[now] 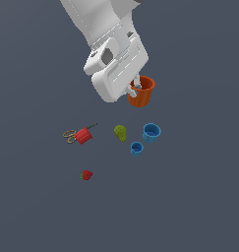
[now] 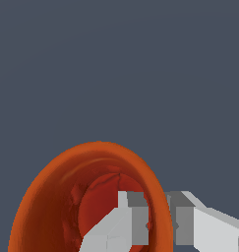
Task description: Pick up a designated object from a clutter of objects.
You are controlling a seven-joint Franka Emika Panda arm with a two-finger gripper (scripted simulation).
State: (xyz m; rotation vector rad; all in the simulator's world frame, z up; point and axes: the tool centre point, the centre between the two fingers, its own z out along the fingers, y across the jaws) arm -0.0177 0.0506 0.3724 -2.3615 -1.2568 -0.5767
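Note:
The orange-red cup (image 1: 142,93) is caught by its rim in my gripper (image 1: 135,89), beyond the other items in the exterior view. In the wrist view one finger (image 2: 122,222) is inside the cup (image 2: 52,206) and the other (image 2: 194,224) outside, so the gripper (image 2: 158,224) is shut on the cup's wall. The cup looks slightly tilted. I cannot tell whether it is off the floor. The rest of the clutter lies nearer: a larger blue cup (image 1: 151,132), a smaller blue cup (image 1: 136,148), a green pear-like lump (image 1: 120,132).
A red tool with a thin tip (image 1: 83,135) lies against small scissors (image 1: 69,135) at the exterior view's left. A red strawberry (image 1: 86,174) sits nearest. The floor (image 1: 199,197) is plain dark grey. The white arm (image 1: 106,39) comes down from above.

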